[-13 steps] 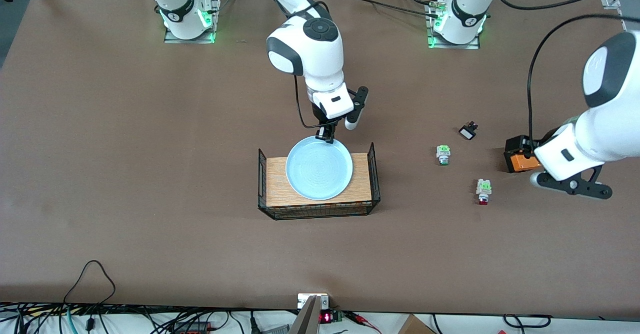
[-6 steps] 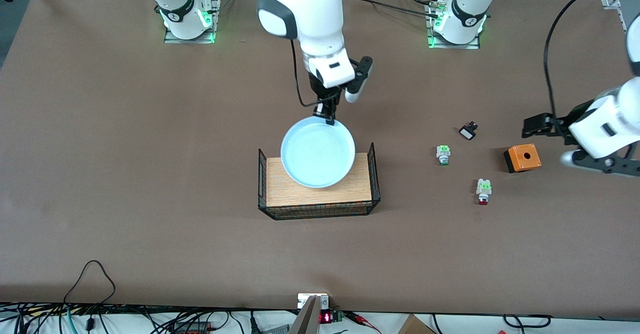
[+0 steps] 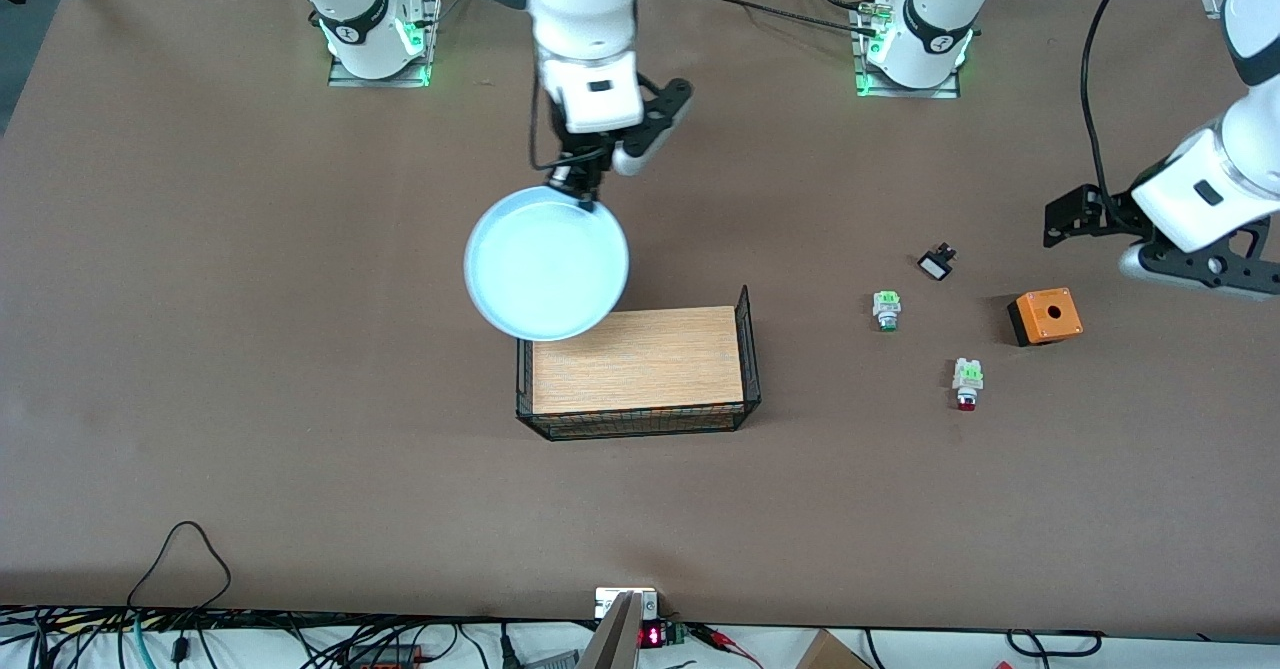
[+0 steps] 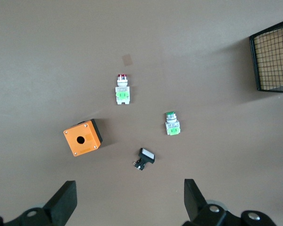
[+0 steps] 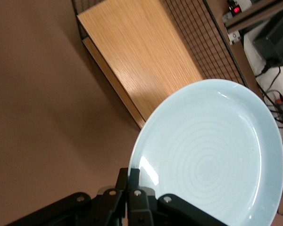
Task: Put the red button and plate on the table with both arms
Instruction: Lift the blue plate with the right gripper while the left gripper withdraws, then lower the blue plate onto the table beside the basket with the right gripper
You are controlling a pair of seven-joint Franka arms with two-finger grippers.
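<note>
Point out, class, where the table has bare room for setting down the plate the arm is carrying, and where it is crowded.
Bare table runs wide from the wooden board toward the right arm's end, under the plate held by the right gripper. Another bare strip lies nearer the front camera. It is crowded toward the left arm's end: red button, green button, orange box.

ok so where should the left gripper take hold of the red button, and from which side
Come straight down with the open left gripper and close across the red button's silver body, between the red cap and the green rear block. It lies on its side on the table, clear of the green-capped button and orange box.
</note>
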